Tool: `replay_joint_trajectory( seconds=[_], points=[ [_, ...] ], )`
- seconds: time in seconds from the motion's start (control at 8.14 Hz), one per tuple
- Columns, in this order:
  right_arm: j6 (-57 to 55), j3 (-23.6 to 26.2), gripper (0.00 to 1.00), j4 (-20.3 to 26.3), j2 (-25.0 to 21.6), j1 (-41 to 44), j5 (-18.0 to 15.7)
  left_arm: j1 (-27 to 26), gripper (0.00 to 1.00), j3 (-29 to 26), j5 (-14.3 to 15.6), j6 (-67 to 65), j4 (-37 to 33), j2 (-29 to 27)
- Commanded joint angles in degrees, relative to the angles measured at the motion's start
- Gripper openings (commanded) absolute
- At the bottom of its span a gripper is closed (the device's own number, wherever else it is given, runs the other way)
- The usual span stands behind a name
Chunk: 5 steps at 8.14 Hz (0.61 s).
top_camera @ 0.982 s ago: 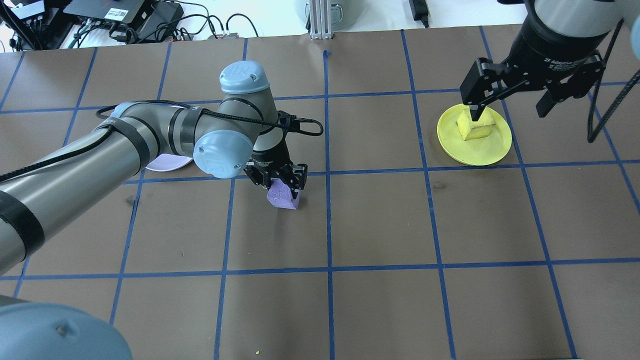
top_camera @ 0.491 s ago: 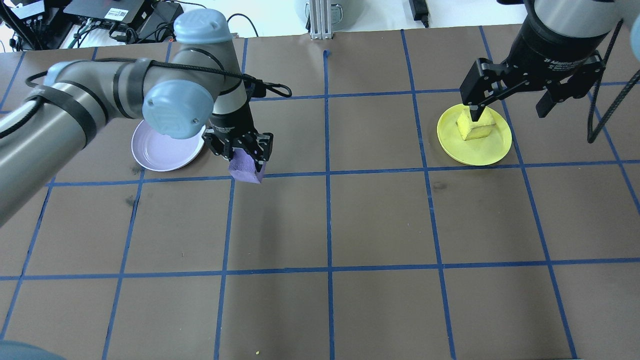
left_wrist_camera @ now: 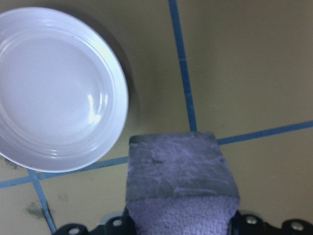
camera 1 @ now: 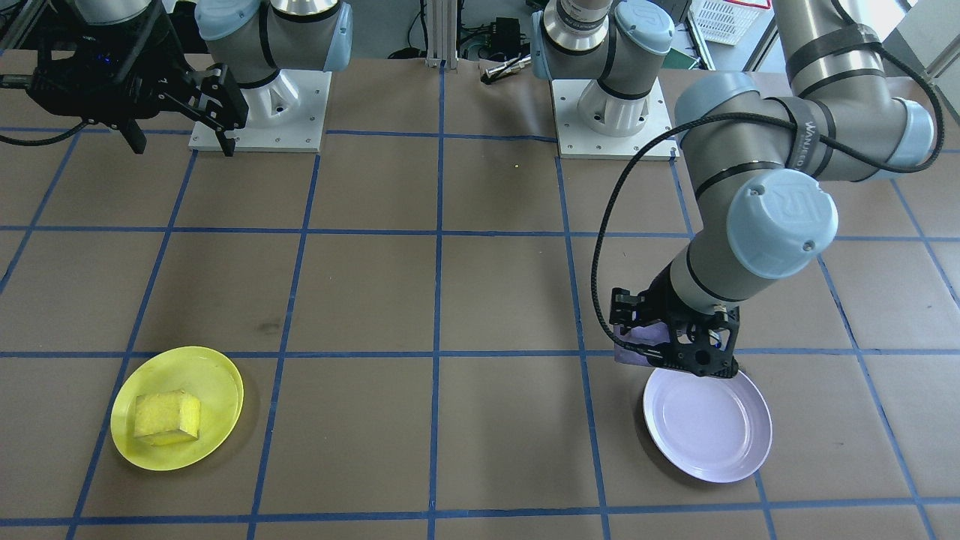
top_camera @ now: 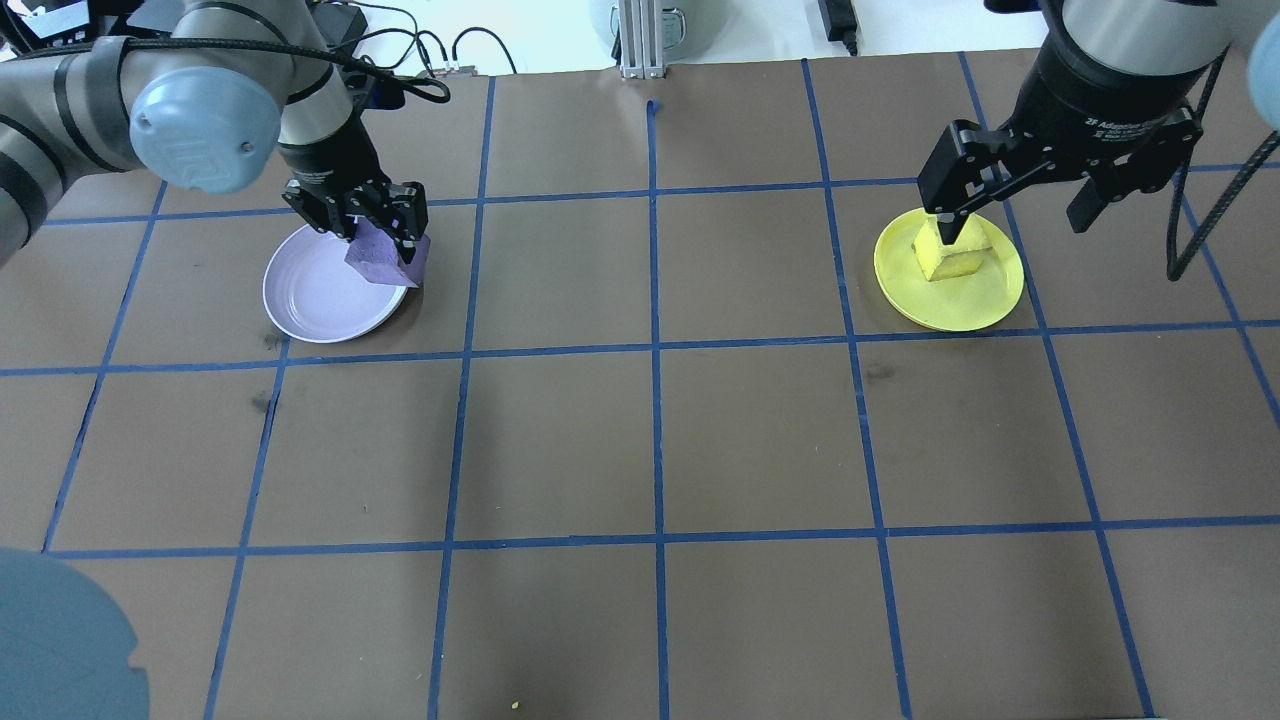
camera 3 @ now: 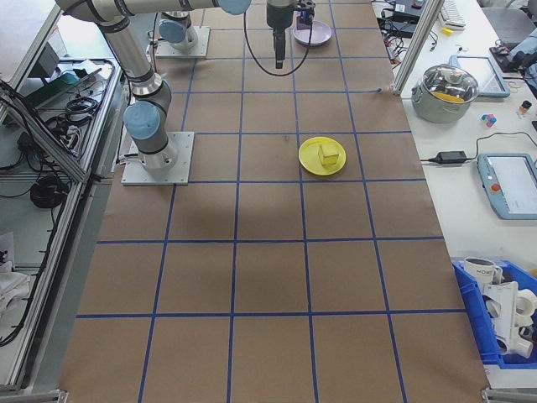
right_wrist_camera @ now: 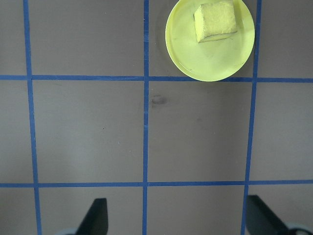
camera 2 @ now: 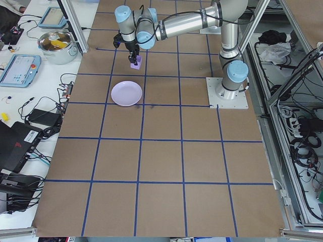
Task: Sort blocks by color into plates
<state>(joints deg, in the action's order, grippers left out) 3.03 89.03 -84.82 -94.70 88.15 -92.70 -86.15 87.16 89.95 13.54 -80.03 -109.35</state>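
My left gripper (top_camera: 382, 238) is shut on the purple block (top_camera: 385, 256), held in the air over the near-right rim of the empty lavender plate (top_camera: 318, 295). From the left wrist camera the purple block (left_wrist_camera: 178, 188) fills the bottom, with the lavender plate (left_wrist_camera: 54, 88) up to the left. In the front view the purple block (camera 1: 637, 343) hangs just behind the lavender plate (camera 1: 709, 426), under my left gripper (camera 1: 679, 352). The yellow block (top_camera: 950, 255) lies in the yellow plate (top_camera: 960, 300). My right gripper (top_camera: 1018, 215) hovers high above, open and empty.
Brown table paper carries a blue tape grid (top_camera: 655, 345). Cables and electronics (top_camera: 250, 40) line the far edge, with a metal post (top_camera: 640, 40). Both arm bases (camera 1: 611, 105) stand at the robot's side. A pot (camera 3: 445, 88) and tablets sit on side benches.
My left arm has carried the purple block up off the table and away to the far left, from mid-table to the lavender plate's edge. The right arm has barely moved.
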Motion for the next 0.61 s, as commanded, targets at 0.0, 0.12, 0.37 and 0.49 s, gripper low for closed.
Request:
replay_joint_trajectory(
  seconds=[0.0, 0.12, 0.37, 0.49],
  points=[
    [0.2, 0.0, 1.0, 0.0, 0.0, 0.0, 0.1, 4.4, 0.0, -0.6, 0.1, 4.6, 5.6, -2.2],
    [0.2, 0.0, 1.0, 0.0, 0.0, 0.0, 0.1, 5.4, 0.0, -0.6, 0.1, 6.0, 8.8, -3.5],
    [0.2, 0.0, 1.0, 0.0, 0.0, 0.0, 0.1, 8.1, 0.0, -0.6, 0.1, 8.9, 10.9, -6.2],
    [0.2, 0.0, 1.0, -0.1, 0.1, 0.0, 0.1, 9.1, 0.0, -0.6, 0.1, 10.3, 10.9, -7.4]
  ],
)
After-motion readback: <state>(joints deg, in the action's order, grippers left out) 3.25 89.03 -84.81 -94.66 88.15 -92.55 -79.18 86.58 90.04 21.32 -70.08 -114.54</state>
